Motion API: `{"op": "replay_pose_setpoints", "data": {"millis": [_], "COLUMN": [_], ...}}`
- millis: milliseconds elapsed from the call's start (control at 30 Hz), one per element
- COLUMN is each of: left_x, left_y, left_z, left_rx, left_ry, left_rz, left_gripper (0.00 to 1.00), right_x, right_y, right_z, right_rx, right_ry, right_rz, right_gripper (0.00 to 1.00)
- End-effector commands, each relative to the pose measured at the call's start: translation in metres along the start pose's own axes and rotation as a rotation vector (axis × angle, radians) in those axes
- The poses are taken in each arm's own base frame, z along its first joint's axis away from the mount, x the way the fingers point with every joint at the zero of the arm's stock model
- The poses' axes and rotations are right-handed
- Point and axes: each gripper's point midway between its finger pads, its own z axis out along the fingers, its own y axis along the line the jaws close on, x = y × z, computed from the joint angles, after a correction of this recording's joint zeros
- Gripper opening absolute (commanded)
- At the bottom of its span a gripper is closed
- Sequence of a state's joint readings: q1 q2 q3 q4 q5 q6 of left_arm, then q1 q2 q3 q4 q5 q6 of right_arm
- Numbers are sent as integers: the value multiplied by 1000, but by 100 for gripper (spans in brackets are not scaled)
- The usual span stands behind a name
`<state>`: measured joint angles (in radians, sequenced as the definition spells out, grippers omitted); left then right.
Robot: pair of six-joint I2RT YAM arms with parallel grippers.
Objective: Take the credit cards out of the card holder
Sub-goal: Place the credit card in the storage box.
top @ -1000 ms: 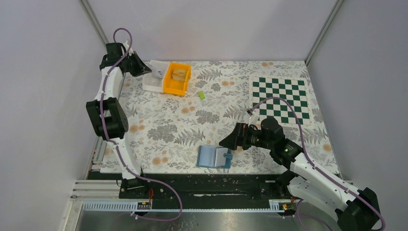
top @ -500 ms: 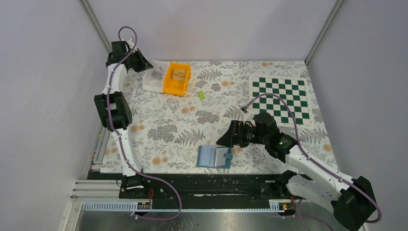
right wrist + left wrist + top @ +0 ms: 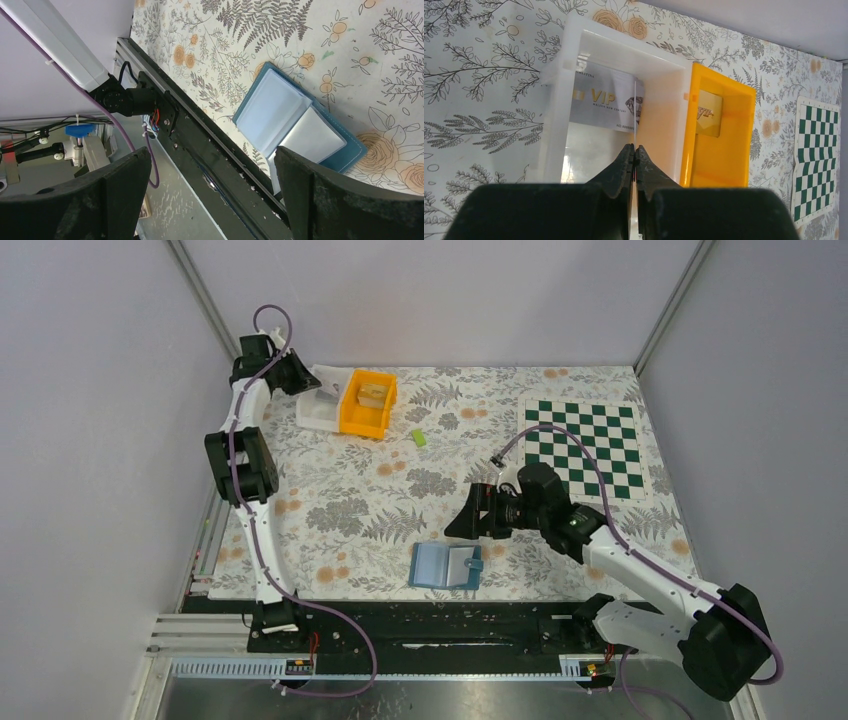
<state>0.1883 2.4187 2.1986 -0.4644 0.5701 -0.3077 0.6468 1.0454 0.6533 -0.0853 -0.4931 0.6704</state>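
The blue card holder (image 3: 445,566) lies open near the table's front edge, and its clear sleeves (image 3: 295,122) face up in the right wrist view. My right gripper (image 3: 466,521) (image 3: 212,160) hangs open just above and beyond the holder, holding nothing. At the back left, my left gripper (image 3: 306,377) (image 3: 634,148) is shut on a thin credit card (image 3: 635,112) seen edge-on over the white bin (image 3: 555,95). A silver VIP card (image 3: 599,102) lies in that bin. A gold box lies in the orange bin (image 3: 734,165).
The white bin (image 3: 318,412) and orange bin (image 3: 366,404) stand side by side at the back left. A small lime-green block (image 3: 418,437) lies right of them. A green chessboard mat (image 3: 585,446) covers the back right. The black rail (image 3: 210,165) runs along the front edge.
My left arm has reached further back, carrying its card over the white bin. My right gripper has moved left and farther from the front edge, still open.
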Motion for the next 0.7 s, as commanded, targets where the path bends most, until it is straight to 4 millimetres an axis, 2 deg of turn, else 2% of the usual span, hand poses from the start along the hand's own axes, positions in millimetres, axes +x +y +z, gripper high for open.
{"op": "replay_pose_setpoints", "data": {"millis": [0, 267, 533, 667], "left_x": [-23, -28, -17, -26], "left_y": [-10, -11, -15, -20], "left_z": [7, 23, 43, 43], "left_rx": [73, 67, 44, 45], "left_ry": [-78, -127, -126, -162], "left_rz": [34, 53, 90, 103], "left_gripper": [3, 9, 21, 25], "right_x": [-11, -17, -21, -23], "right_y": [15, 20, 21, 23], "right_z": [-1, 4, 6, 7], "right_rx": [-40, -47, -46, -51], "right_ry": [3, 16, 17, 18], "right_rz": [-30, -23, -21, -22], "right_gripper": [99, 99, 100, 100]}}
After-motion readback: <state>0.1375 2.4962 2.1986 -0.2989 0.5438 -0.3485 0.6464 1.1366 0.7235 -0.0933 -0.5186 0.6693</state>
